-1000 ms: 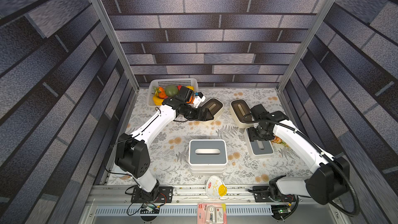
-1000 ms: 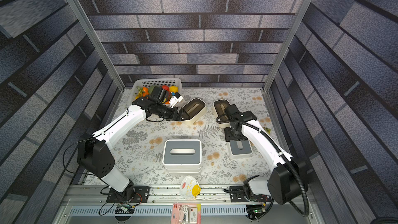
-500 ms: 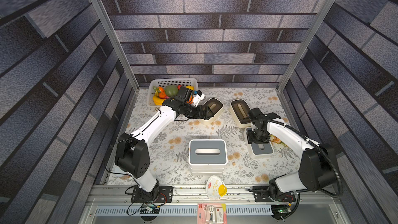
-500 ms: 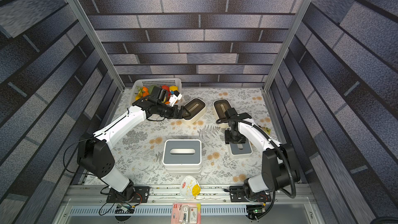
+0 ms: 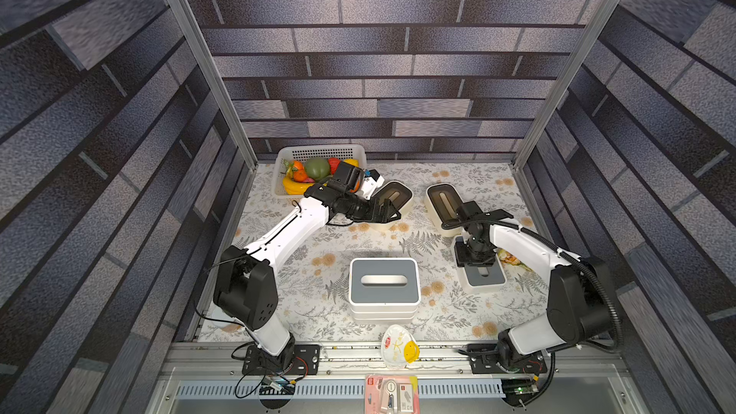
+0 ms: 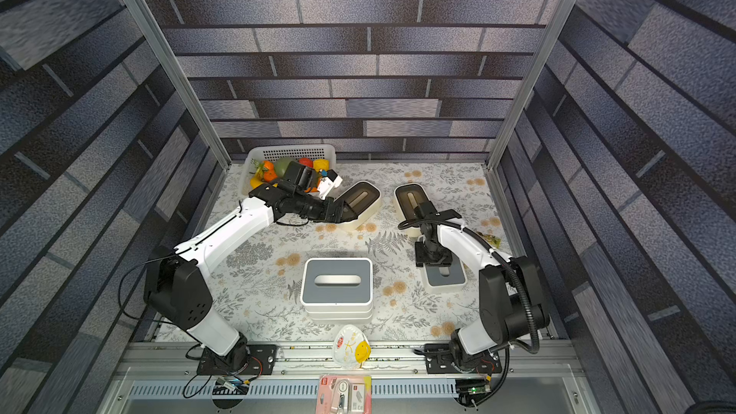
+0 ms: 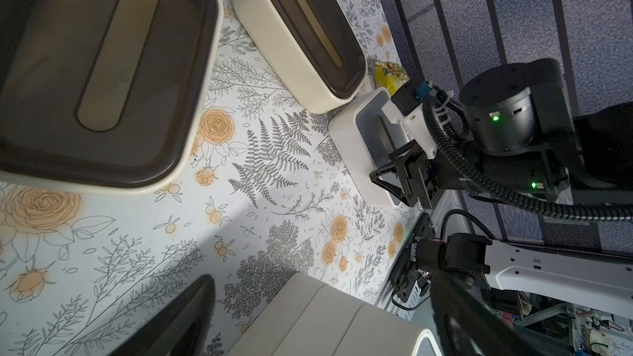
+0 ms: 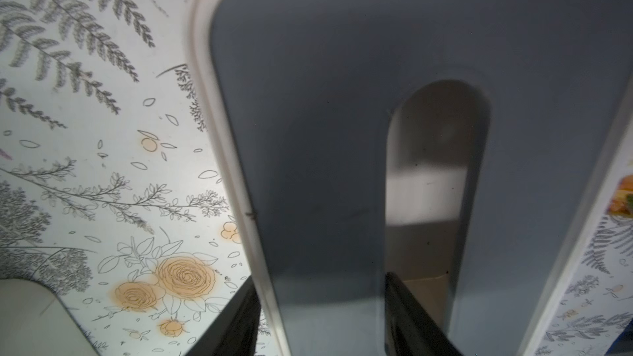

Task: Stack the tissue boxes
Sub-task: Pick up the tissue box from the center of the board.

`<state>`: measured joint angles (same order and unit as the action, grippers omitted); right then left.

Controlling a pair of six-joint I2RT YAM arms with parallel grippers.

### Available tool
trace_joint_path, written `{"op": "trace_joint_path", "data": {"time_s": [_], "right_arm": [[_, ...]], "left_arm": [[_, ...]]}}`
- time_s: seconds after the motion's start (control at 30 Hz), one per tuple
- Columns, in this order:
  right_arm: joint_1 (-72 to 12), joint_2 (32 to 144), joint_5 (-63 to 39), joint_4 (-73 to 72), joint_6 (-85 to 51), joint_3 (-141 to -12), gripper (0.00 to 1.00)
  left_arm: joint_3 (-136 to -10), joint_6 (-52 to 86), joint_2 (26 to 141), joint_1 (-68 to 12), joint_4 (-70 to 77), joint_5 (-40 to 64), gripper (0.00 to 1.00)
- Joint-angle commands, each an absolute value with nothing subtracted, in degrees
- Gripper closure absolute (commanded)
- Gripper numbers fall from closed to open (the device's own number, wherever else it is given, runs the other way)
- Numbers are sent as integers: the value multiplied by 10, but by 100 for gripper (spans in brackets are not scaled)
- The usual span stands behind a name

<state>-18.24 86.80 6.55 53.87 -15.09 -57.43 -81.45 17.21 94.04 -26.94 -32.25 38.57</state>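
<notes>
The grey-lidded box (image 8: 308,131) looks smooth matt plastic; the floral table cover (image 8: 102,183) faintly glossy.

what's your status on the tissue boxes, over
Left tool open by cream box. Right tool gripping grey-lid box through its slot. Stack at centre, path to it clear.

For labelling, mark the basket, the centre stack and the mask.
basket (image 5: 320,152), in a top view, on its perforated back wall.
centre stack (image 5: 384,294), in a top view, on the top box's grey lid.
mask (image 5: 396,346), in a top view, on its shell.
</notes>
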Motion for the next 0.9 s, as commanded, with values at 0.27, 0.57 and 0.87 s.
{"op": "trace_joint_path", "data": {"time_s": [0.27,0.57,0.87], "right_arm": [[-172,867,67,534,-147,-560,47],[-173,826,50,547,-145,-562,53],[-175,779,3,551,-132,-569,56]], "left_arm": [[-813,170,938,-272,-321,385,0],[-811,174,919,-272,-316,384,0],[-813,155,904,-262,-330,347,0]]}}
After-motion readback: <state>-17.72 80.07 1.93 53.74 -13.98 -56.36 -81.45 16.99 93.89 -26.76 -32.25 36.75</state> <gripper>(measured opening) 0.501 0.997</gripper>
